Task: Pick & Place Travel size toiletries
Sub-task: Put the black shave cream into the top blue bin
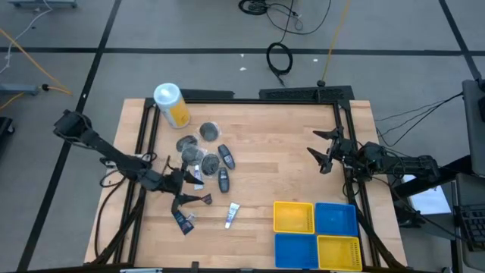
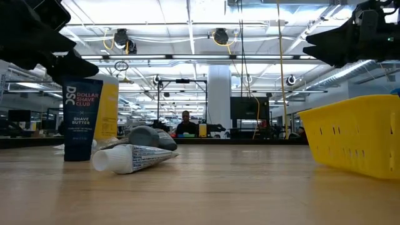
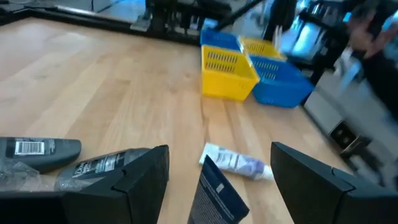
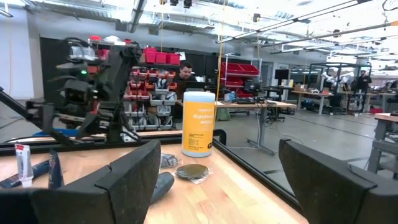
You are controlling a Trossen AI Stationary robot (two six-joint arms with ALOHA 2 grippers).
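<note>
Spanning wooden table [image 1: 265, 163], workshop behind

dark blue tube [image 2: 82, 119] | "DSC DOLLAR SHAVE CLUB SHAVE BUTTER"

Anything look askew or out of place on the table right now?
One oddity: the dark blue tube stands upright on its cap near the table's front left, while the small white tube beside it lies flat. Nothing looks spilled or damaged.

A grey floor [image 1: 227, 30] crossed by dark lines surrounds the wooden table [image 1: 265, 167], with black cables [image 1: 279, 57] lying on it. Beyond lies a large workshop hall: bright ceiling light strips [image 2: 187, 28], red shelving [image 4: 239, 74], workbenches [image 4: 261, 106] and a seated person [image 2: 185, 124]
</note>
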